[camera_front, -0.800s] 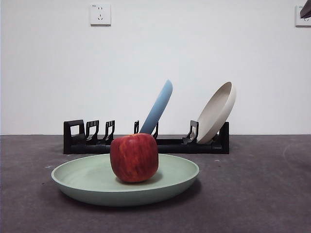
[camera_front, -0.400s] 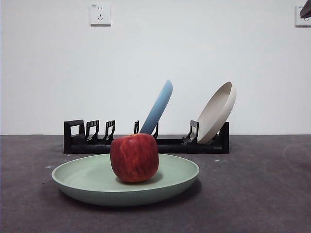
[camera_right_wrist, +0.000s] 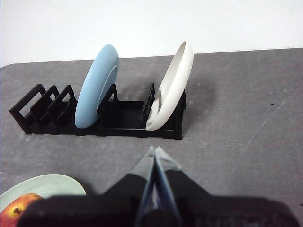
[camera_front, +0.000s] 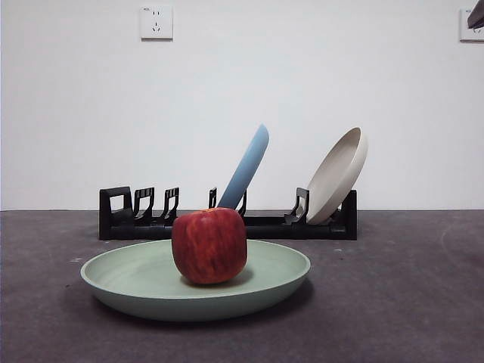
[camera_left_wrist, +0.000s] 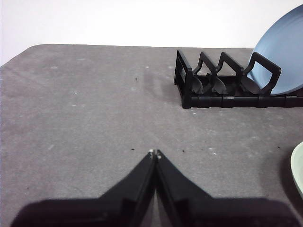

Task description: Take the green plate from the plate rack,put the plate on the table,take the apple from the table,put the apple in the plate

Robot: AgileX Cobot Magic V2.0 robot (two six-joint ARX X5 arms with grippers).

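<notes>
In the front view, the apple point(camera_front: 209, 246) is sitting inside the green plate point(camera_front: 136, 283), a little right of the plate's middle, and the plate is lying flat on the worktop point(camera_front: 401, 302). Behind them the plate rack point(camera_front: 125, 219) is standing along the back of the worktop, well apart from the green plate. A light blue plate point(camera_front: 246, 166) is leaning in the rack near its middle, and a beige plate point(camera_front: 338, 175) is leaning at its right end. A white wall socket point(camera_front: 156, 22) is showing high on the wall, and a dark arm tip is peeking in at the top right corner.

In the left wrist view, the left gripper point(camera_left_wrist: 154, 152) is hovering over bare worktop with its fingers pressed together, holding nothing. The empty end of the rack is lying beyond it, with the blue plate's edge and a sliver of the green plate's rim at the side.

In the right wrist view, the right gripper point(camera_right_wrist: 154, 150) is hanging above the worktop in front of the rack, fingers closed together and empty. The green plate with the apple is showing at a corner, well apart from the fingers.
</notes>
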